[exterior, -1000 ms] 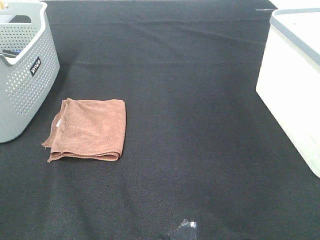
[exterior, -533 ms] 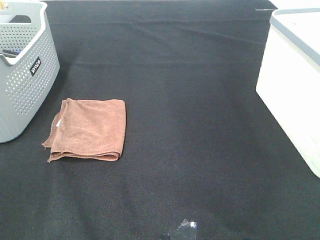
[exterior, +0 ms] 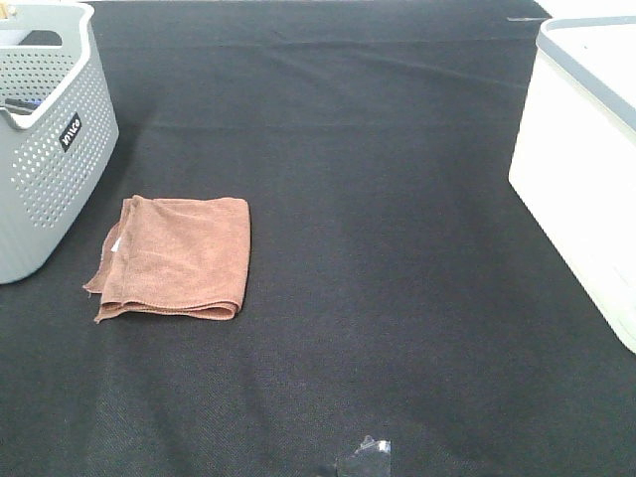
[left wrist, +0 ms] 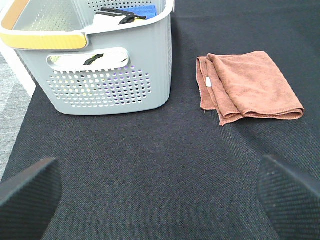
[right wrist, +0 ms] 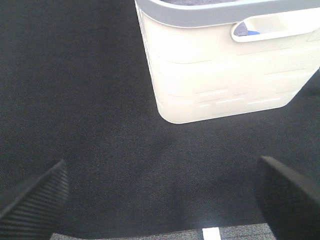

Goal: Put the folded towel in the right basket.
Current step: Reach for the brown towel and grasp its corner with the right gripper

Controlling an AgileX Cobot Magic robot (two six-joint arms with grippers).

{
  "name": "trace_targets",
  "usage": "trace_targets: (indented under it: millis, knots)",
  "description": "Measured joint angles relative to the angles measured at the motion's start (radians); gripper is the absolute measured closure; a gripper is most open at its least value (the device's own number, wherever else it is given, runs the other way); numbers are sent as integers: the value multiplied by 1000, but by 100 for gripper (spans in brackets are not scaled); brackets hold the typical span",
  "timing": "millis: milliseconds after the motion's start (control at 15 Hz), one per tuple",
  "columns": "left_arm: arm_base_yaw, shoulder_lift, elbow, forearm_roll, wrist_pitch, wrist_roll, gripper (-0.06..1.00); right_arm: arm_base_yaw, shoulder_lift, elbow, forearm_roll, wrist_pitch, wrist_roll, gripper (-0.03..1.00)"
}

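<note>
The folded towel (exterior: 176,255), rust-brown with a small white tag at its left edge, lies flat on the black mat at the left. It also shows in the left wrist view (left wrist: 247,86). The right basket (exterior: 586,149), white with a grey rim, stands at the right edge, and shows in the right wrist view (right wrist: 225,60). My left gripper (left wrist: 160,192) is open, well short of the towel, holding nothing. My right gripper (right wrist: 160,192) is open and empty, a short way from the white basket's wall. Neither gripper shows in the exterior high view.
A light-grey perforated basket (exterior: 45,149) with a black label stands at the far left, close to the towel; it holds dark and blue items (left wrist: 125,14). A small clear scrap (exterior: 366,455) lies near the front edge. Black mat (exterior: 378,248) covers the table.
</note>
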Motion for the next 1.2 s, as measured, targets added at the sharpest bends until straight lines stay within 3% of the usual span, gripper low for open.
trace_targets:
  millis: [1200]
  knots:
    - [0, 0, 0, 0, 0, 0, -5, 0, 0, 0, 0, 0, 0, 0]
